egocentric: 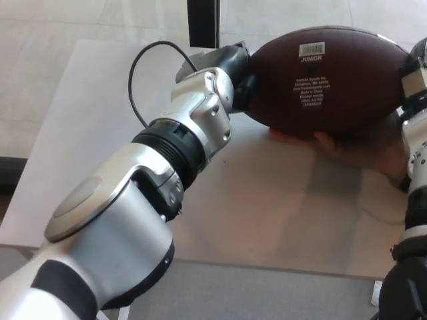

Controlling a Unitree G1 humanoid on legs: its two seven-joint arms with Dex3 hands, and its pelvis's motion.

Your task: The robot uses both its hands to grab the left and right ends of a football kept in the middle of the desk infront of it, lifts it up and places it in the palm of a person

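Observation:
A dark brown football with white print and a barcode hangs over the right side of the desk. My left hand presses on its left end and my right hand on its right end, at the picture's edge. Under the ball lies a person's open palm, fingertips showing below its lower edge. The ball appears to touch the palm. Most of both hands' fingers are hidden by the ball and wrists.
My silver left forearm crosses the desk's left half, with a black cable looping above it. A dark post stands behind the desk's far edge. The desk's near edge runs along the bottom.

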